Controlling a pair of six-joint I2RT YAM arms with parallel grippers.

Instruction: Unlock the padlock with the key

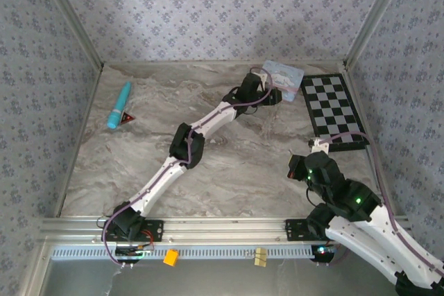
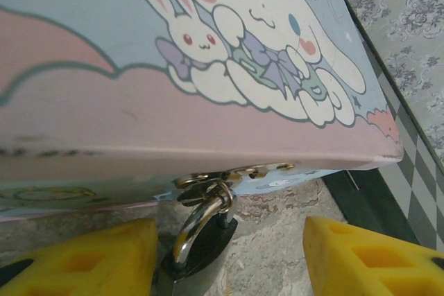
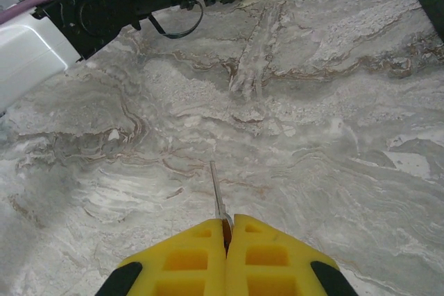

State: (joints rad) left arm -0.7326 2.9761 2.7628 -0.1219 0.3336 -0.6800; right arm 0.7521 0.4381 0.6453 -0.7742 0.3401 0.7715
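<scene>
The small dark padlock [image 2: 202,246] hangs by its shiny shackle from the hasp of a pastel cartoon tin [image 2: 208,88], which stands at the table's back edge, right [image 1: 286,76] of centre. My left gripper [image 2: 229,263] is open around the padlock. The lock body lies close to the left yellow finger [image 2: 83,263], with a wide gap to the right finger [image 2: 374,258]. My right gripper [image 3: 227,230] hovers high over the marble, nearer the front [image 1: 295,166]. It is shut on the key [image 3: 218,195], whose thin blade points away from me toward the left arm.
A black-and-white checkerboard [image 1: 333,110] lies right of the tin, by the right wall. A teal pen-like tube [image 1: 119,105] and a small dark red triangle [image 1: 128,118] lie at the far left. The left arm [image 1: 187,145] crosses the table diagonally. Patterned walls enclose three sides.
</scene>
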